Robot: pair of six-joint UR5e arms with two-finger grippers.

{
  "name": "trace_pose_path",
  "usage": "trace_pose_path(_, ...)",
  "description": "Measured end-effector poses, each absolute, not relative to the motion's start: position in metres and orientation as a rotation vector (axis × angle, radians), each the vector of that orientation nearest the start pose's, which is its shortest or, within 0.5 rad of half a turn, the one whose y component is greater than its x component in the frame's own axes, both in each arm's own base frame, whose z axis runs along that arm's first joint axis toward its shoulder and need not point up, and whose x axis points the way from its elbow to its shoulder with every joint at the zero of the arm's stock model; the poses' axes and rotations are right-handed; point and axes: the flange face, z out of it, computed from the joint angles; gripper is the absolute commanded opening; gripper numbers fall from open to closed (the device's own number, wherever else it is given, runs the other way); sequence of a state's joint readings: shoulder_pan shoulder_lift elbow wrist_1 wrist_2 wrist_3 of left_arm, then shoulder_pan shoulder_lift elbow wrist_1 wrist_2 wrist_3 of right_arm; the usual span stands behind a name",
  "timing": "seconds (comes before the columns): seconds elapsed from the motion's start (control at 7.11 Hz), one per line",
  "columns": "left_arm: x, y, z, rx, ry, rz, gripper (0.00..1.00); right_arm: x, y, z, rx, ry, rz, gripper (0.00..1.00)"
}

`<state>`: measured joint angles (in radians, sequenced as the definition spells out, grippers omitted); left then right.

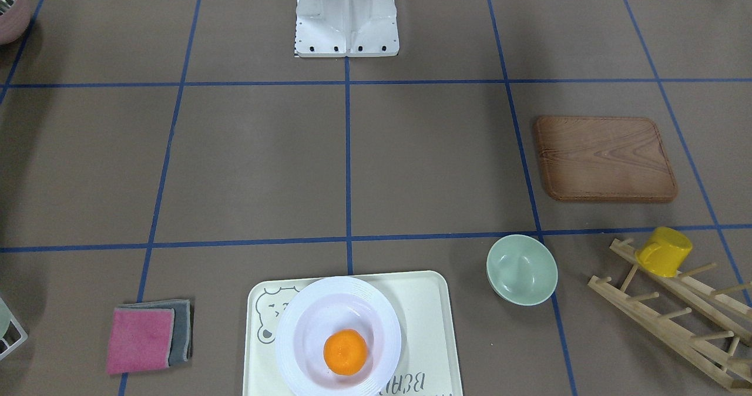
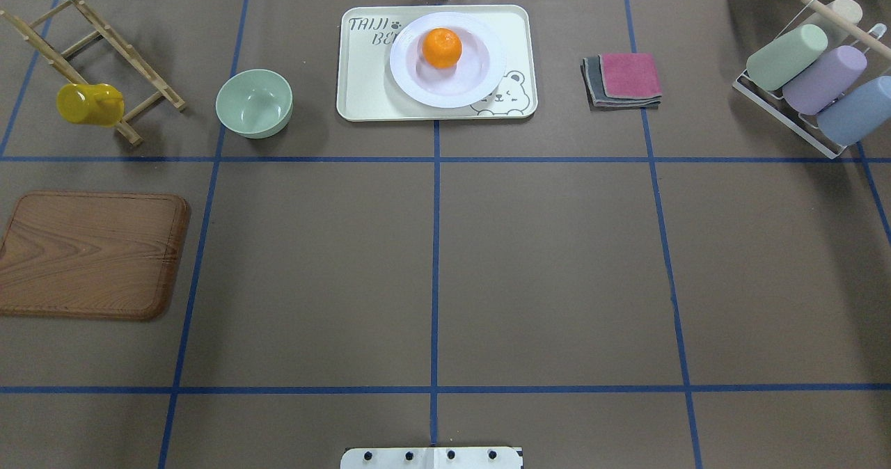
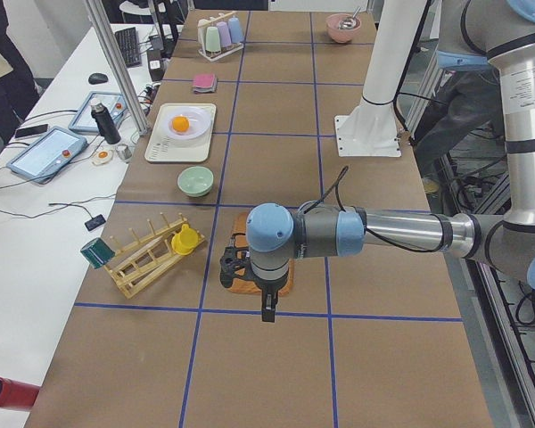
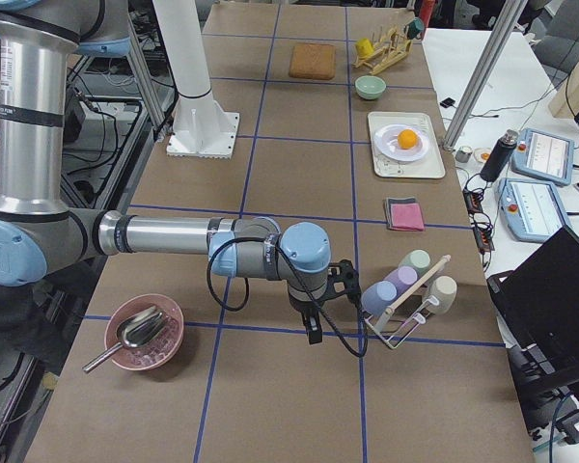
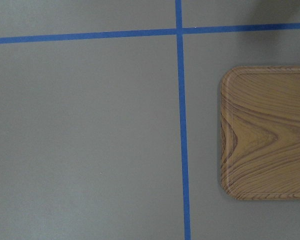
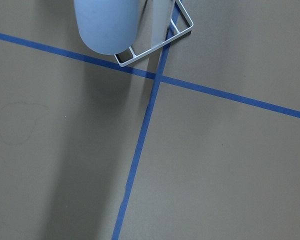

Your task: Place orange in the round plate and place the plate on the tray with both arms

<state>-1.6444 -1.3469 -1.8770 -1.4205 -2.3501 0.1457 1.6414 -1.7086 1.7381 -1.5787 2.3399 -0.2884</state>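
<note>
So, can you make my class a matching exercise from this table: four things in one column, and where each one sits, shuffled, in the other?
Things
1. orange
2. round plate
3. yellow mug
4. pink cloth

Places
a. on the tray
b. hung on the wooden rack
c. in the round plate
d. on top of the grey cloth

Pairs: 1-c, 2-a, 3-b, 4-d
</note>
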Motion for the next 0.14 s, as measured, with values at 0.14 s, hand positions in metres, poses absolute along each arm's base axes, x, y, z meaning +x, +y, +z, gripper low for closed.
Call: trace_pose_path(0.14, -0.0919, -0.3854, 0.6221, 0.021, 0.781, 0.042, 0.99, 0.0945, -0.4292, 0.6414, 0.158, -0.755, -0.215, 1.00)
